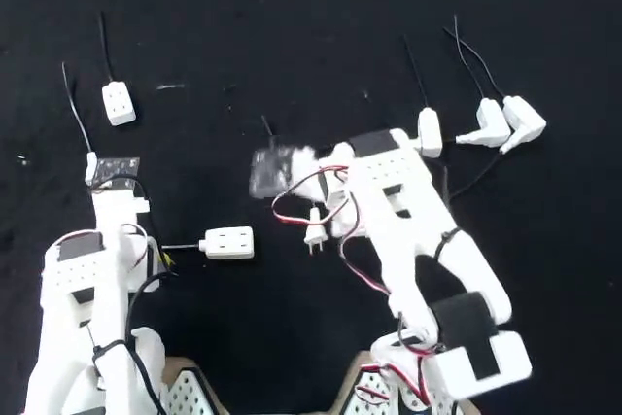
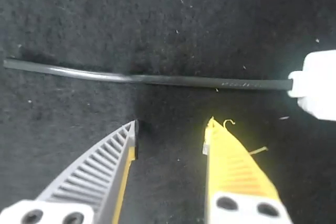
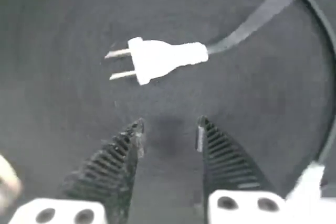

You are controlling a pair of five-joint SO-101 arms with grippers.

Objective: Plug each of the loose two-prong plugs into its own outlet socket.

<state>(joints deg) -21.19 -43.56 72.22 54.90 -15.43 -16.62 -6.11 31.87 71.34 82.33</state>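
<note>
The plug (image 3: 157, 59) lies on the counter (image 3: 63, 14) just beyond the empty, half-spread right hand (image 3: 169, 124), its long axis along that hand's closing line, so this nearer hand likely needs a wrist turn; the left hand (image 2: 170, 124), also spread, hangs over a cord (image 2: 157, 78).

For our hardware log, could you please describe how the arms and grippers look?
The left arm and right arm are white with black motor blocks and red and black wires. The left gripper has one grey and one yellow ribbed triangular finger; the right gripper has two black ones.
</note>
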